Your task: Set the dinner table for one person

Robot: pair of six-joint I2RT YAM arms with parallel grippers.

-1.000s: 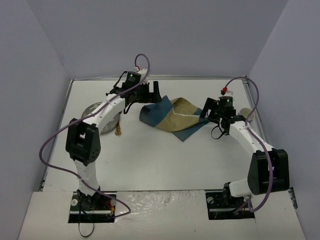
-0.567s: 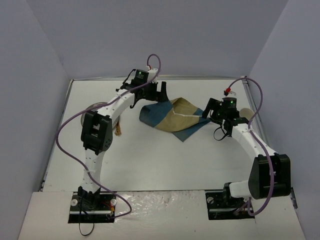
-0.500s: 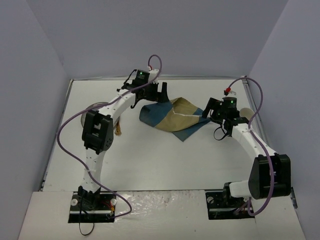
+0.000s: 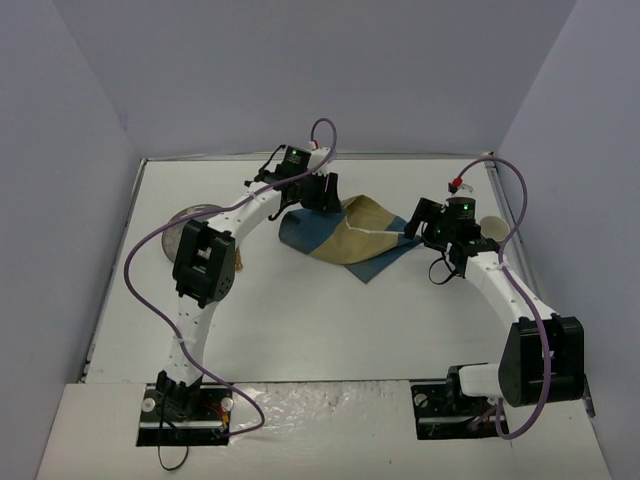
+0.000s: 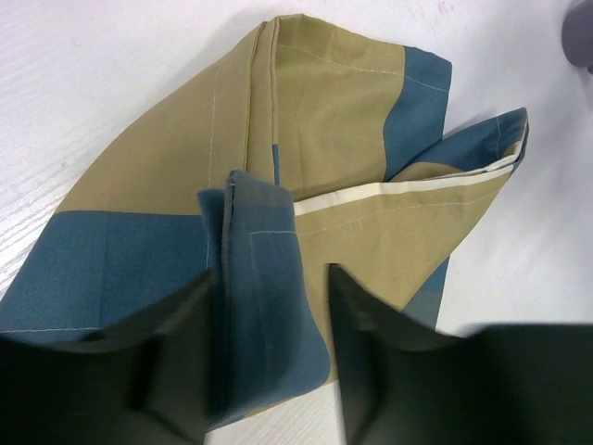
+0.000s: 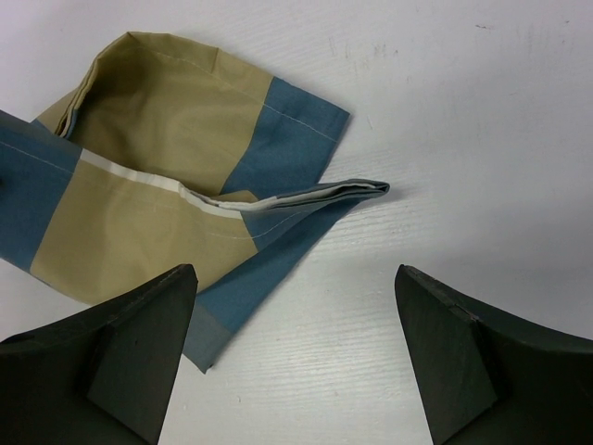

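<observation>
The blue-and-tan striped placemat [image 4: 350, 238] lies crumpled on the white dinner table [image 4: 330, 320], behind the middle. My left gripper [image 4: 318, 200] is down on its back left corner. In the left wrist view the gripper [image 5: 271, 278] has its jaws drawn in on a doubled blue fold of the placemat [image 5: 269, 278], with a gap still between that fold and the right finger. My right gripper [image 4: 420, 225] hovers at the mat's right corner. In the right wrist view this gripper [image 6: 295, 273] is open over bare table [image 6: 463, 93], and the mat's folded corner [image 6: 306, 199] lies just ahead of its fingertips.
A grey round plate [image 4: 180, 228] sits at the far left, partly behind the left arm. A small brownish item [image 4: 237, 262] lies beside it. A tan round object [image 4: 492, 228] sits near the right edge. Walls close the table on three sides.
My left arm swung right from beside the plate to the mat's back left corner, and its jaws drew in from wide open around the blue fold. The right arm barely shifted.
</observation>
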